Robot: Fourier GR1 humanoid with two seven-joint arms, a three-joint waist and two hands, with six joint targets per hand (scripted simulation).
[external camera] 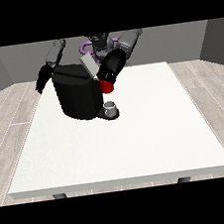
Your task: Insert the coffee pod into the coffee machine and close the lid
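The black coffee machine (77, 96) stands on the white table (138, 140), its grey lid (90, 65) tilted up. The hand at the view's right (109, 70) hangs over a red thing at the machine (106, 86); its fingers I cannot tell. The hand at the view's left (42, 79) hangs apart, fingers straight, holding nothing. A grey thing (111, 107) sits on the machine's base.

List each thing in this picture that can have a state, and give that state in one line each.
Coffee machine: upright on the table, lid raised.
Grey thing: upright at the machine's base.
Robot hand at the view's right: at the machine's top.
Robot hand at the view's left: hanging beside the machine.
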